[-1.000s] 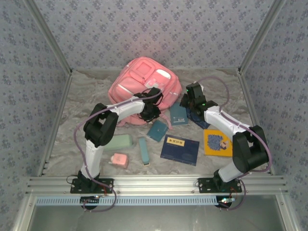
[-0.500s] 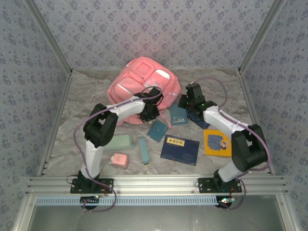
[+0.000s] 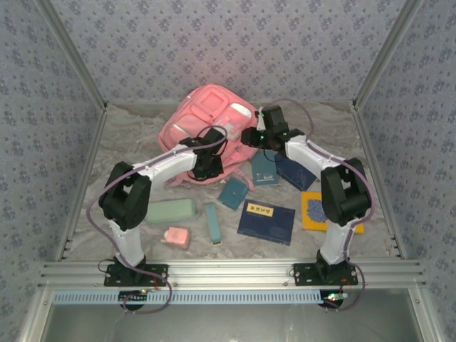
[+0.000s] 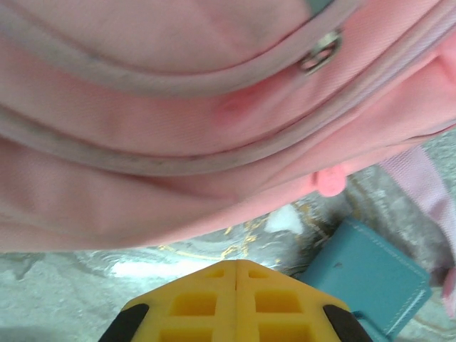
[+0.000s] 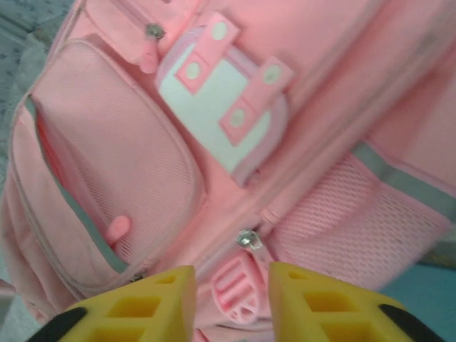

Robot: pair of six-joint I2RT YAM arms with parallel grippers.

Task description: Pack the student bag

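Note:
The student bag (image 3: 206,117) is a large pink backpack lying at the back centre of the table. My left gripper (image 3: 206,164) sits at its near edge. In the left wrist view its yellow fingers (image 4: 214,299) are pressed together with nothing between them, just short of the bag's lower seam (image 4: 214,157). My right gripper (image 3: 251,137) hovers over the bag's right side. In the right wrist view it (image 5: 231,278) is open, and its fingers straddle a pink rubber zipper pull (image 5: 239,292) under a metal slider (image 5: 248,240), with a gap on both sides.
Near the bag lie a teal wallet (image 3: 233,193), a teal book (image 3: 264,169), a navy book (image 3: 266,221), a yellow book (image 3: 313,211), a green case (image 3: 171,211), a teal bar (image 3: 212,222) and a pink block (image 3: 177,236). Patterned walls close three sides.
My right gripper has swung left from beside the books onto the bag and opened. The left gripper has shut and its arm has shifted a little to the left.

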